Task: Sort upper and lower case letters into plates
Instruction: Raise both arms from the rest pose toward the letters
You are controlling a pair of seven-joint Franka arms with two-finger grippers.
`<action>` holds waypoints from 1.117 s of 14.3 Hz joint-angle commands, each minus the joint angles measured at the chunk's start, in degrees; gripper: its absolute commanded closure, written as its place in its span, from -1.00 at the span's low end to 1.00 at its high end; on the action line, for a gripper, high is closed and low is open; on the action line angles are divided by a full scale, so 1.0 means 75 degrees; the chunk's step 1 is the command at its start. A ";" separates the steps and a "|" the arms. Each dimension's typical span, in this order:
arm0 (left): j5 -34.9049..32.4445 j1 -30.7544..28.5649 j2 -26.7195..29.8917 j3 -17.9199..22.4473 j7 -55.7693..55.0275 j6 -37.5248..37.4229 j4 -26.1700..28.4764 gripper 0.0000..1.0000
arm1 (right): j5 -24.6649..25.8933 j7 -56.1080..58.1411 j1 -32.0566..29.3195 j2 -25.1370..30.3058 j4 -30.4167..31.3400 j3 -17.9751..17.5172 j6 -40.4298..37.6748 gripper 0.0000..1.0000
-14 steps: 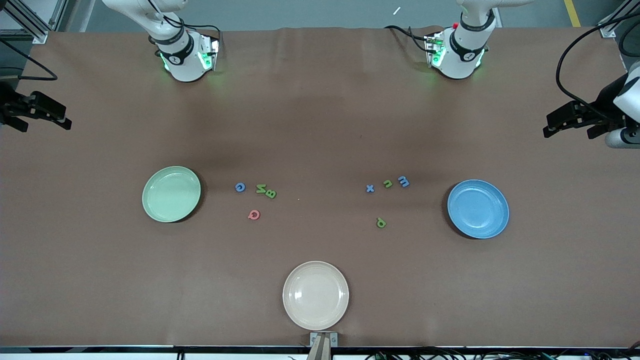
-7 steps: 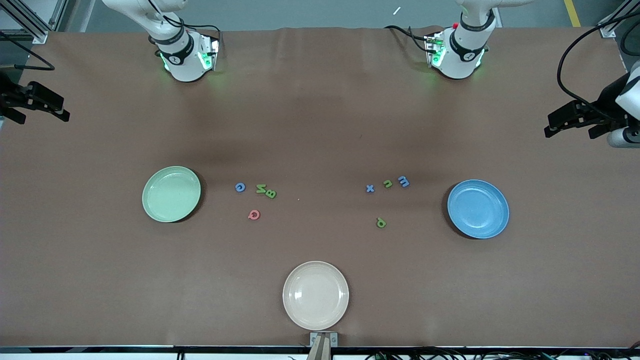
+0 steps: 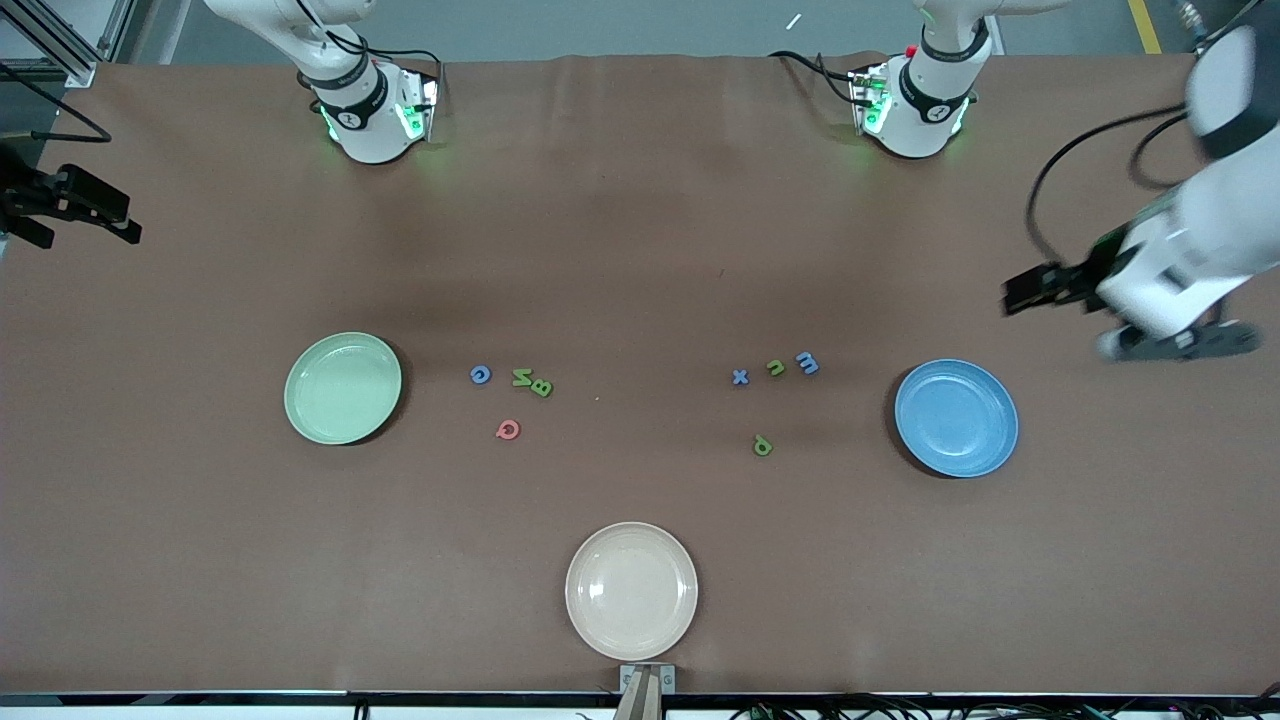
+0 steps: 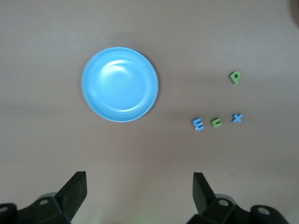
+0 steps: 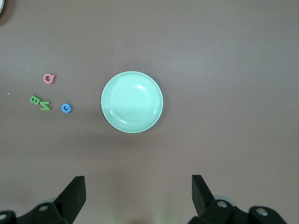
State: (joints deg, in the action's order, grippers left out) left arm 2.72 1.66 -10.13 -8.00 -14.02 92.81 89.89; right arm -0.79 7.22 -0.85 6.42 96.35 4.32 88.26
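Front view: The left gripper (image 3: 1030,290) hangs over the table (image 3: 640,230) near the blue plate (image 3: 956,418), toward the bases from it, released and empty. The right gripper (image 3: 100,215) waits over the table edge, well apart from the green plate (image 3: 343,388), also released. Risk: the letters are tiny and flat, so a grasp may slip. The green N (image 3: 522,377) and B (image 3: 541,387) touch, so taking one may drag the other. The beige plate (image 3: 631,590), nearer the camera than the blue plate, could be mistaken for a target.

Left wrist view: the blue m (image 4: 198,124), green n (image 4: 216,122), blue x (image 4: 238,118) and green p (image 4: 235,77) lie beside the blue plate. Nothing blocks them.

Right wrist view: the pink Q (image 5: 49,78) and blue G (image 5: 67,108) lie beside the green plate, unobstructed.
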 commanded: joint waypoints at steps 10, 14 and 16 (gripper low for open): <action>-0.0245 0.1559 -0.2854 -0.0023 -0.4867 0.3559 -0.0055 -1.00 | -0.0058 -0.0025 -0.0274 -0.0889 -0.0330 -0.0049 0.0312 -1.00; -0.0454 0.1876 -0.3417 -0.0012 -0.5861 0.4288 0.0121 -1.00 | 0.0082 0.0080 -0.0286 -0.2026 -0.0483 -0.0049 0.0876 -1.00; -0.0702 0.2004 -0.3663 -0.0023 -0.6471 0.4626 0.0109 -1.00 | -0.0057 -0.0060 -0.0216 -0.2110 -0.0391 -0.0060 0.0935 -1.00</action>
State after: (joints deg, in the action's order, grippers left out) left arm -0.65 15.70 -36.38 -8.20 -58.26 125.15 90.75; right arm -0.77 7.23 -2.08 -8.40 94.75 4.46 96.06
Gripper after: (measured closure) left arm 0.000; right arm 0.000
